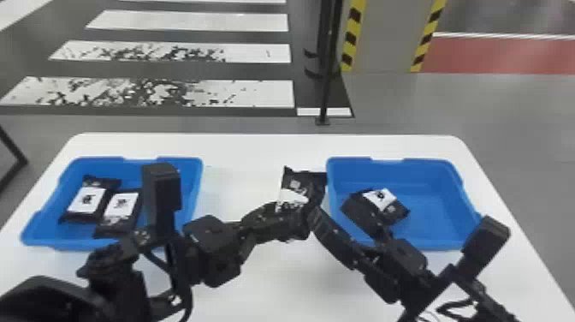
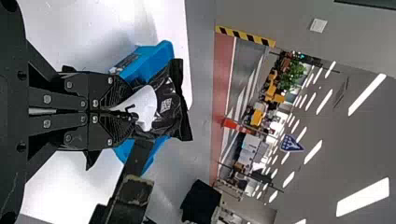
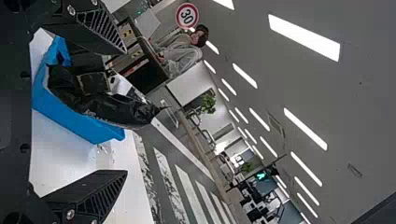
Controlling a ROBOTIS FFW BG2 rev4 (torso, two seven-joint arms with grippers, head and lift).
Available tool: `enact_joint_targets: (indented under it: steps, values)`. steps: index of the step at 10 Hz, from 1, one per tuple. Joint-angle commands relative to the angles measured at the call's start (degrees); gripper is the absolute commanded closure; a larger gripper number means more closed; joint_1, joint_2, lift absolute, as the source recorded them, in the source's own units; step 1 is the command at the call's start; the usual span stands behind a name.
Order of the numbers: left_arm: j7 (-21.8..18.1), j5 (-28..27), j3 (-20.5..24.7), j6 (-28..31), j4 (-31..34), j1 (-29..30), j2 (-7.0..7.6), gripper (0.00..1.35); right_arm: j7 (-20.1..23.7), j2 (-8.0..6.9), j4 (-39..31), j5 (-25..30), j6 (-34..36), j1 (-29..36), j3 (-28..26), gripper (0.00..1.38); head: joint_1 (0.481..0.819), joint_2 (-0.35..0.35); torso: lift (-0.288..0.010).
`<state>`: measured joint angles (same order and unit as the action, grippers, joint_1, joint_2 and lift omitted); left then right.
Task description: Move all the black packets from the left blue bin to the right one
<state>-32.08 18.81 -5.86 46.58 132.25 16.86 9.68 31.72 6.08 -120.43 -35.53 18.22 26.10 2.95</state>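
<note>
We identify two blue bins on the white bench. The left bin sits near the bench's far left corner and the right bin near its far right corner, with a strip of bench between them.

The left bin contains two black packets, side by side toward its left wall. Their white labels face up. We cannot tell whether they touch. The camera block of the left arm covers part of the bin's near right area in the head view.

The right bin contains a black packet toward its left wall, white label up, partly covered by a finger of the right end effector.

The left end effector is closed on another black packet above the bench between the bins, near the right bin's left wall. In the left wrist view we see both fingertips of the left end effector pinching the packet from opposite faces.

The right end effector is open. In the right wrist view its fingers stand wide apart, with the held packet across the gap, apart from one finger; we cannot tell whether it touches the other.
</note>
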Motion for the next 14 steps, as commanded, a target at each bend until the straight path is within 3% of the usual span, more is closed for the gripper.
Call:
enact_joint_targets:
  steps: [1, 2, 3, 4, 6, 8, 9, 10, 11, 12, 14]
  values:
    - [0.00, 0.95, -1.34, 0.67, 0.00, 0.01, 0.07, 1.19, -0.17, 0.25, 0.97, -0.57, 0.06, -1.77, 0.02, 0.12, 0.695, -0.046, -0.140]
    - [0.00, 1.30, -2.03, 1.09, 0.00, -0.13, 0.16, 1.19, -0.34, 0.34, 1.25, -0.92, 0.06, -2.48, 0.02, 0.12, 0.695, -0.060, -0.140]
    - [0.00, 1.41, -2.60, 1.37, 0.00, -0.27, 0.25, 1.19, -0.52, 0.34, 1.25, -0.92, 0.20, -2.90, 0.25, 0.20, 0.695, -0.068, -0.140]
    - [0.00, 1.64, -2.83, 1.51, 0.00, -0.27, 0.25, 1.19, -0.52, 0.42, 1.81, -1.14, 0.62, -3.04, 0.48, 0.64, 0.695, -0.079, -0.140]
    - [0.00, 1.75, -2.83, 1.51, 0.00, -0.41, 0.34, 1.19, -0.96, 0.16, 2.38, -2.29, 1.04, -3.04, 0.48, 1.25, 0.695, -0.085, -0.140]
    - [0.00, 2.44, -2.94, 1.37, 0.00, -0.41, 0.34, 1.18, -1.49, 0.07, 2.24, -2.86, -0.23, -3.04, 0.48, 1.28, 0.695, -0.086, -0.140]
    - [0.35, 3.13, -2.60, -0.17, -0.28, 0.01, 0.25, 1.11, -1.49, 0.07, 2.24, -2.97, -0.37, -3.04, 0.48, 1.28, 0.695, -0.090, -0.140]
    - [0.71, 4.27, -2.14, -0.46, -0.98, 0.29, -0.02, 0.81, -1.49, -0.02, 2.38, -3.20, -0.37, -3.04, 0.48, 1.28, 0.695, -0.091, -0.140]
    - [0.79, 4.84, -1.57, -0.32, -1.40, 0.71, -0.19, 0.36, -1.49, -0.10, 2.52, -3.66, -0.23, -3.04, 0.36, 1.28, 0.695, -0.089, -0.140]
    - [0.79, 4.95, -0.66, -0.74, -1.40, 1.41, -0.28, 0.09, -1.49, -0.10, 3.64, -3.77, -0.23, -3.88, -0.55, 1.28, 0.695, -0.086, -0.140]
    - [0.79, 5.18, 1.17, -1.16, -1.40, 2.96, -0.89, 0.14, -1.75, 0.25, 6.46, -2.74, -0.23, -6.98, -4.09, 1.28, 0.695, -0.088, -0.140]
